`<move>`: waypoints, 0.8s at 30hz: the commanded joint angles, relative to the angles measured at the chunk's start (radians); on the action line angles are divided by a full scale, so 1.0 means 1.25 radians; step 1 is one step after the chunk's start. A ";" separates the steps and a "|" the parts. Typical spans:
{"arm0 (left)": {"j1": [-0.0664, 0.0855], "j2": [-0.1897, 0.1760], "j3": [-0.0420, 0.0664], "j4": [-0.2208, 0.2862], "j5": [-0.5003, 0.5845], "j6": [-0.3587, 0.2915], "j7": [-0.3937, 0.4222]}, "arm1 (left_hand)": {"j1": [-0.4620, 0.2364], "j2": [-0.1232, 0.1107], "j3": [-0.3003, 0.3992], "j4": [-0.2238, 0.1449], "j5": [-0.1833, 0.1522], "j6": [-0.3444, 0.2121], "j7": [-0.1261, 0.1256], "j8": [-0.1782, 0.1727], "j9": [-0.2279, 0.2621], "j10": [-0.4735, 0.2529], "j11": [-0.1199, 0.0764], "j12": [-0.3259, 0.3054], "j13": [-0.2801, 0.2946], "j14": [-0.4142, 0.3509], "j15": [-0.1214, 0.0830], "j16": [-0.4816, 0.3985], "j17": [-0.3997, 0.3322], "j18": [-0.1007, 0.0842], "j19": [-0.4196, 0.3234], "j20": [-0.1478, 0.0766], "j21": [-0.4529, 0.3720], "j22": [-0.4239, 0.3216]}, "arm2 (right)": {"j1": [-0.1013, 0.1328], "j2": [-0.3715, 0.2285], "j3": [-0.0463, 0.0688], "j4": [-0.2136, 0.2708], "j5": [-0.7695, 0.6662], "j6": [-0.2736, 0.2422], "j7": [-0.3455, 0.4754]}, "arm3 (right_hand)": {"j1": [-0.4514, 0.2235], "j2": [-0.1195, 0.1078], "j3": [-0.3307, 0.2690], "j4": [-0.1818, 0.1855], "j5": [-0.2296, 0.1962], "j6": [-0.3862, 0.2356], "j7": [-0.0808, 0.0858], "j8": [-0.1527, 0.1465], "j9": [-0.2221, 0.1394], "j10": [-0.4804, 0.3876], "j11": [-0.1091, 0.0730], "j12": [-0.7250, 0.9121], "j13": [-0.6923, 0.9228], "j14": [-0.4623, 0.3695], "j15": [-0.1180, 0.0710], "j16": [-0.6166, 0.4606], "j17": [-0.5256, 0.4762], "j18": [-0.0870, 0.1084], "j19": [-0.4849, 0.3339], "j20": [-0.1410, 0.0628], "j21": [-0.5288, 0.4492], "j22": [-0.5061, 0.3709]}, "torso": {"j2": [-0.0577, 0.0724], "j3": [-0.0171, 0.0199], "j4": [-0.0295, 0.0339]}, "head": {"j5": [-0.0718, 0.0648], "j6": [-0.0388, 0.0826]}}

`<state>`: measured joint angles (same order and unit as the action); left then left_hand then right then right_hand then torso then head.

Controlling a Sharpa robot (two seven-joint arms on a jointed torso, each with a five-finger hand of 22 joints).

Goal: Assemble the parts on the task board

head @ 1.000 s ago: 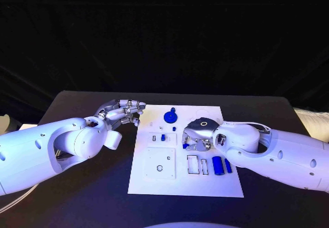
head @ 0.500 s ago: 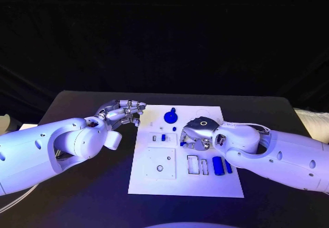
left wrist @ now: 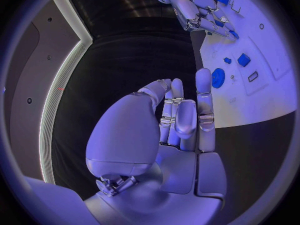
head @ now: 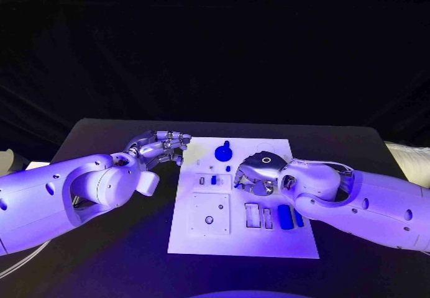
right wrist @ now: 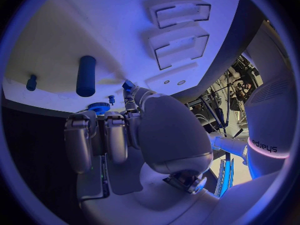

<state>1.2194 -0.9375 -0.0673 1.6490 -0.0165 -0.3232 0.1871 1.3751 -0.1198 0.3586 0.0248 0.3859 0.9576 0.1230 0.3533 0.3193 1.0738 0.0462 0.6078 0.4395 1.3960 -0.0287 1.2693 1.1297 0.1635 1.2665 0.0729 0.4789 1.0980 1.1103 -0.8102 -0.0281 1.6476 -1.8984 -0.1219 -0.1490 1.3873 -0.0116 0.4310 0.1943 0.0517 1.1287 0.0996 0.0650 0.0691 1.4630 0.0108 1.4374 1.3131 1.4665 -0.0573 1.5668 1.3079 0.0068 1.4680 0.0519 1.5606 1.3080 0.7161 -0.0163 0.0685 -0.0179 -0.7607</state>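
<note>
1. The right silver many-fingered hand (head: 255, 177) hangs low over the middle of the flat white task board (head: 235, 242), fingers curled; the right wrist view shows a small blue peg-like part (right wrist: 128, 86) at its fingertips, seemingly pinched.
2. The left silver hand (head: 161, 148) hovers just beside the board's far left corner, fingers together, holding nothing.
3. Probably best: lower the peg straight and slowly, clear of the blue cylinder (head: 285, 216) nearby.
</note>
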 commanded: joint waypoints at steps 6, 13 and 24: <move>0.000 0.001 0.000 0.003 0.003 0.007 0.001 | 0.000 0.002 -0.002 -0.001 0.003 -0.003 0.005 -0.003 -0.001 -0.005 0.000 0.004 -0.001 -0.006 0.003 -0.003 -0.001 0.012 0.002 0.003 -0.002 -0.001 | -0.001 0.005 0.000 0.000 -0.017 -0.068 -0.010 | 0.007 -0.012 0.020 -0.013 0.001 0.017 -0.004 0.009 0.002 0.041 0.003 0.008 0.159 0.083 0.004 0.003 0.210 -0.005 0.082 0.004 0.008 0.210 | 0.000 -0.0004 0.0006 | 0.001 0.006; 0.000 0.000 0.000 0.004 0.003 0.007 0.002 | 0.000 0.002 -0.002 -0.001 0.003 -0.003 0.005 -0.003 -0.001 -0.005 0.000 0.004 -0.001 -0.006 0.003 -0.003 -0.001 0.012 0.002 0.003 -0.002 -0.001 | 0.000 0.009 0.000 -0.004 -0.033 -0.082 -0.015 | 0.010 -0.011 0.046 -0.030 0.000 0.045 -0.012 0.024 0.007 0.052 -0.003 0.029 0.168 0.083 -0.001 0.003 0.210 -0.005 0.082 0.000 0.008 0.210 | 0.000 -0.0010 0.0009 | 0.002 0.006; 0.000 -0.002 0.000 0.005 0.003 0.006 0.002 | 0.000 0.002 -0.002 -0.002 0.003 -0.004 0.005 -0.004 -0.002 -0.006 0.000 0.004 -0.002 -0.006 0.003 -0.004 -0.002 0.013 0.001 0.003 -0.004 -0.002 | 0.000 0.014 0.000 -0.002 -0.055 -0.093 -0.018 | 0.005 -0.013 0.057 -0.036 -0.002 0.066 -0.020 0.037 0.013 0.065 -0.010 0.055 0.181 0.083 -0.006 0.003 0.210 -0.005 0.082 -0.005 0.008 0.210 | 0.000 -0.0006 0.0000 | 0.003 0.005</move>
<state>1.2195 -0.9401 -0.0673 1.6522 -0.0162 -0.3233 0.1850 1.3751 -0.1197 0.3586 0.0248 0.3859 0.9538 0.1266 0.3533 0.3177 1.0739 0.0462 0.6078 0.4378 1.3922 -0.0250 1.2693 1.1281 0.1635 1.2665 0.0729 0.4790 1.0968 1.1104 -0.7955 -0.0279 1.6418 -1.9332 -0.2157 -0.1619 1.3861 -0.0283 0.4961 0.1487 0.0419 1.1615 0.1001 0.0739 0.0689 1.4688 0.0055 1.5015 1.3078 1.4666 -0.0572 1.5667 1.3076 0.0068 1.4680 0.0520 1.5646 1.3078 0.7159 -0.0174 0.0685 -0.0143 -0.7541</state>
